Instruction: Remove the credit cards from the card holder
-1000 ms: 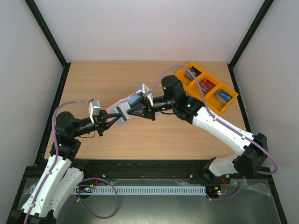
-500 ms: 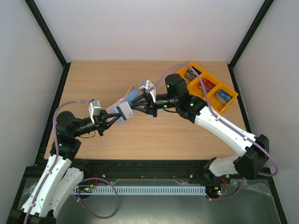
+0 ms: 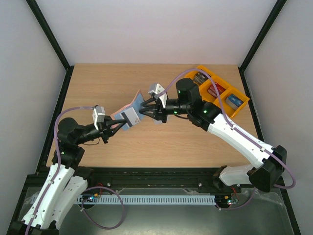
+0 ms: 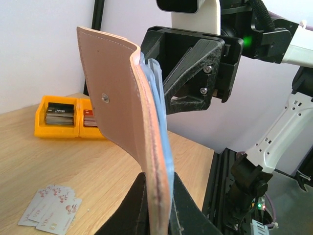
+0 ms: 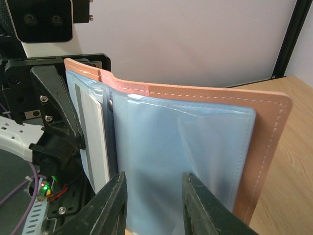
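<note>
My left gripper (image 3: 126, 122) is shut on the bottom edge of the card holder (image 4: 124, 112) and holds it upright above the table. The holder is pinkish-tan outside, with its light blue pocketed inside (image 5: 181, 156) facing my right gripper (image 5: 154, 205). That gripper is open, its fingers (image 5: 110, 205) standing just in front of the blue pocket with nothing between them. In the top view it (image 3: 145, 110) is right of the holder (image 3: 131, 105). The credit cards (image 4: 51, 215) lie overlapped on the table, whitish with reddish marks, under the right wrist (image 3: 157, 121). A whitish strip (image 5: 95, 142) shows in the holder's left flap; it is a card tucked in the pocket.
Orange bins (image 3: 217, 93) with dark, red and blue boxes stand at the back right, also seen behind the holder (image 4: 58, 117). Black frame posts and a rail run along the table's edges.
My right gripper has drawn back to the right from the holder and its jaws have opened wider. The holder's free flap stands more upright. The left gripper has kept its grip.
</note>
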`<state>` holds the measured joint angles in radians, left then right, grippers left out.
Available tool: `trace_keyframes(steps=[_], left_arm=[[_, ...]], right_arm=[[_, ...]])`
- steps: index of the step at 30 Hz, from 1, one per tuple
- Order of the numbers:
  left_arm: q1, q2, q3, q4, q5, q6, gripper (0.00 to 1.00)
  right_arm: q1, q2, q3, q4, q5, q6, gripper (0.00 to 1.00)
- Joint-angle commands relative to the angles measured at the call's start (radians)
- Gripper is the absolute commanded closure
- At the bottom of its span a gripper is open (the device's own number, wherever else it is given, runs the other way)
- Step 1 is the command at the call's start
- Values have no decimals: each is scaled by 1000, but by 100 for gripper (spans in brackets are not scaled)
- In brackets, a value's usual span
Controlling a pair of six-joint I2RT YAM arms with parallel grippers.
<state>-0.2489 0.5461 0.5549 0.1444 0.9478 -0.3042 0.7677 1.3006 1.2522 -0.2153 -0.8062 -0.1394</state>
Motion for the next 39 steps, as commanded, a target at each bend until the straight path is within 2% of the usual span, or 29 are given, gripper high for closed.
trace_keyframes(steps=[1,7,11,16,20,31,39], left_arm=[[-7,-9,2,47,24,20,98],[-7,-9,-3,52,19,6,98],[-7,-12,-3,48,22,10,98],[-6,-13,-2,52,26,11,98],[-6,-9,-3,53,23,14,98],[-8,-14,-3,37,23,26,98],[-8,-21,-5,32,23,30,98]], right_arm=[[18,15,29,11,-23,28,69],[39,27,13,73,-53,49,68],[40,40,24,64,-21,49,79],[40,41,25,55,13,52,85],[42,48,30,42,-14,46,76],[41,-26,30,-59,100,-51,75],[44,-3,57,-66,-42,-31,69]])
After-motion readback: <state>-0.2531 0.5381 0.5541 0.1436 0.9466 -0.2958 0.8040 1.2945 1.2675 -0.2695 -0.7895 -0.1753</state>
